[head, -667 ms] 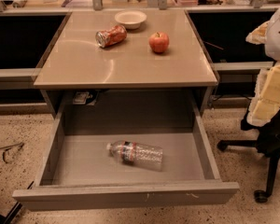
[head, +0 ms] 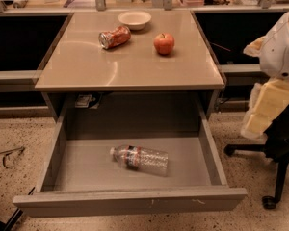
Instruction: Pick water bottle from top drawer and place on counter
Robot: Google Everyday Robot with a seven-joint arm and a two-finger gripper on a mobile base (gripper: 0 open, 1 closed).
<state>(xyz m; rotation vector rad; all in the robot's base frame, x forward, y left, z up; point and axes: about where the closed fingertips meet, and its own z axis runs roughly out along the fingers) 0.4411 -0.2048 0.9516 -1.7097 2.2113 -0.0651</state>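
The water bottle (head: 139, 159) lies on its side on the flat grey bottom of the open top drawer (head: 130, 201), cap pointing left. The beige counter (head: 86, 61) sits directly above the drawer. My gripper (head: 263, 109), cream-coloured below a white arm (head: 282, 49), hangs at the right edge of the view. It is outside the drawer, right of the counter's front corner and well apart from the bottle.
On the counter stand a crushed red soda can (head: 114, 36), a white bowl (head: 135, 19) and a red apple (head: 164, 43). A black office chair base (head: 274, 177) stands on the speckled floor to the right of the drawer, under my arm.
My arm and gripper have dropped slightly lower at the right edge. The bottle, drawer and counter items have not moved.
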